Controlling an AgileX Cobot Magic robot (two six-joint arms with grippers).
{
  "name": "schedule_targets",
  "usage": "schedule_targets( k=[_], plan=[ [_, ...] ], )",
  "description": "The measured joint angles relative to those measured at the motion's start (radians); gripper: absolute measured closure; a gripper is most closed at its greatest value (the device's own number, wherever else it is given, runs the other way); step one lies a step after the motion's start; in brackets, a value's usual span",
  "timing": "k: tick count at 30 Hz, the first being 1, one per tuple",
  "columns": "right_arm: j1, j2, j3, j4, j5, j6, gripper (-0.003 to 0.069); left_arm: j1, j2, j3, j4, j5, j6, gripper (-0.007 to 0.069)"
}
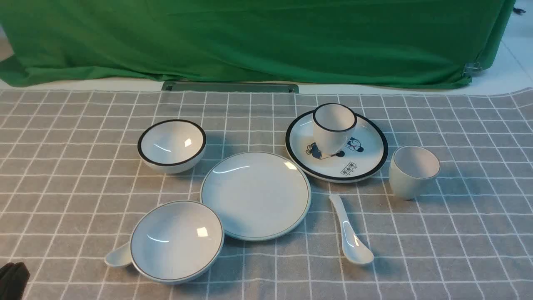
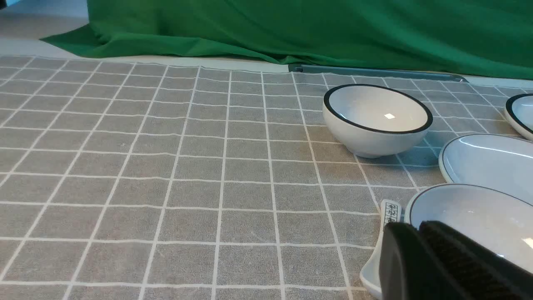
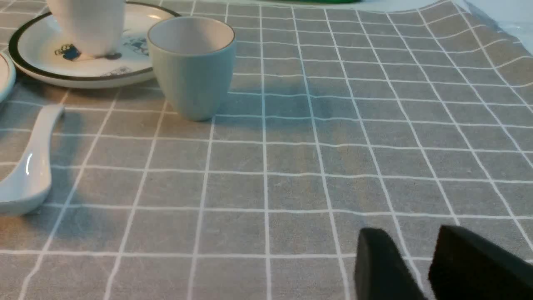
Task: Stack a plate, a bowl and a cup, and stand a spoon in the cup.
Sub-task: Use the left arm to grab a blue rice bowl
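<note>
The left pincer (image 2: 418,227) is clenched, empty; the right pincer (image 3: 407,233) is parted, empty. We find the bowl (image 2: 479,216) just beside the left pincer, the plate (image 2: 487,162) beyond it; the spoon (image 3: 29,166) and the cup (image 3: 191,66) lie well ahead of the right pincer. Only the black-rimmed cup is stacked; every step remains.

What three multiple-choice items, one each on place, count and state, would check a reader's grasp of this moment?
1. Where does the black-rimmed cup stand? A. on the tablecloth; B. on the cartoon plate; C. on the floor.
2. How many cups show in the front view? A. one; B. three; C. two.
3. How does the faint-rimmed cup sit? A. upright; B. on its side; C. upside down.

Answers:
1 B: its base rests on the plate's cartoon figures.
2 C: only the black-rimmed one and the faint-rimmed one are there.
3 A: its open mouth faces up as it stands on the tablecloth.
</note>
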Motion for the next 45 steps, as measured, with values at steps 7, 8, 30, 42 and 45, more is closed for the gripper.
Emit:
schedule_targets(
  k=[7,8,30,42,45],
  plan=[
    [0.0,0.0,0.0,0.0,0.0,0.0,0.0417,0.0,0.0,0.0,0.0,0.0,0.0,0.0607],
    [0.0,0.0,0.0,0.0,0.0,0.0,0.0417,0.0,0.0,0.0,0.0,0.0,0.0,0.0607],
    [0.0,0.0,0.0,0.0,0.0,0.0,0.0417,0.002,0.0,0.0,-0.01,-0.018,-0.003,0.0607],
    [0.0,0.0,0.0,0.0,0.0,0.0,0.0417,0.002,0.0,-0.04,-0.555,-0.138,-0.251,0.0607],
    [0.0,0.0,0.0,0.0,0.0,0.0,0.0417,-0.001,0.035,-0.183,-0.544,0.08,-0.135,0.0607]
  ],
)
